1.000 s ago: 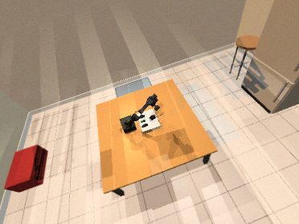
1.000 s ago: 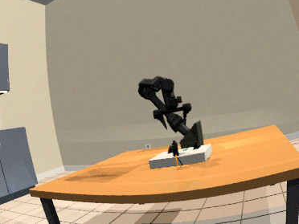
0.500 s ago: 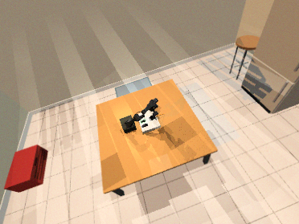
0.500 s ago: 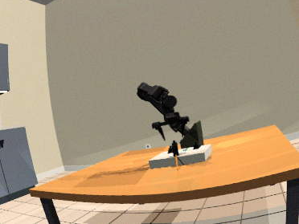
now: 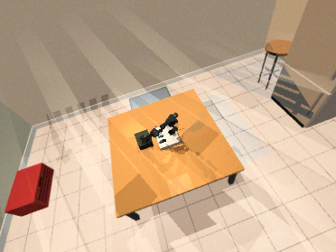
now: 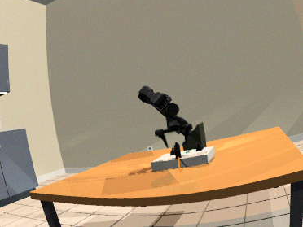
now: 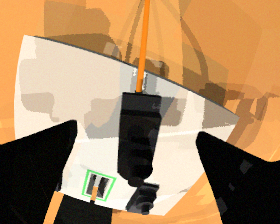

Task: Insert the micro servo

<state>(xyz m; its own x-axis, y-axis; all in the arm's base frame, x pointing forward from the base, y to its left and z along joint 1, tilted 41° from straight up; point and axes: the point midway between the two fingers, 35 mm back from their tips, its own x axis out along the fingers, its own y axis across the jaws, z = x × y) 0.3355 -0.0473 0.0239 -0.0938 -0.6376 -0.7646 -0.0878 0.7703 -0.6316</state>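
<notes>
The loose servo (image 7: 139,135) (image 6: 176,150) is a dark block on the white deck (image 7: 42,75) (image 6: 163,164). Its orange cable (image 7: 144,42) (image 6: 179,164) runs out past the deck's edge. The marked pocket has a green outline (image 7: 102,174) and lies low and left of the servo in the wrist view; dark openings and a small orange strip show within it. My gripper (image 7: 139,132) is open and empty, above the deck. Its fingers show on either side of the servo in the wrist view, apart from it. The servo's shaft and ears are too dark to tell.
Another dark part (image 7: 143,198) stands on the deck near the servo's lower end in the wrist view. The arm's dark base (image 5: 144,140) stands beside the deck on the orange table (image 5: 181,179) (image 6: 244,176). Arm shadows cross deck and table.
</notes>
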